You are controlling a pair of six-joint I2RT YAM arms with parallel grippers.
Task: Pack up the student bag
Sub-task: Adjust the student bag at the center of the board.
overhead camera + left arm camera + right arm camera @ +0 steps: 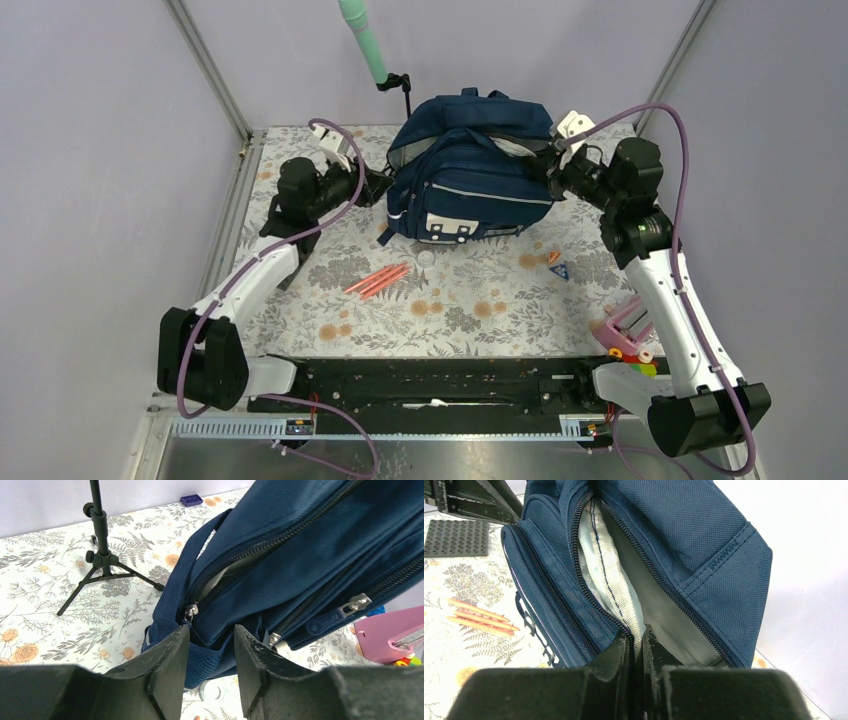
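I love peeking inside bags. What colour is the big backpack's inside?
The lining inside the navy fabric backpack is pale grey, clearest in the right wrist view.

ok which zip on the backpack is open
The main compartment zip on the navy backpack: its teeth are parted and pale lining shows between them. The front pocket zip beside it looks shut.

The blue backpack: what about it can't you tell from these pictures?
- Right wrist view: the student bag gapes, but its folded pale lining hides any contents.
- Left wrist view: whether the left jaws pinch the bag's mesh corner or only straddle it.
- Top view: small orange and blue bits right of the bag, too small to name.
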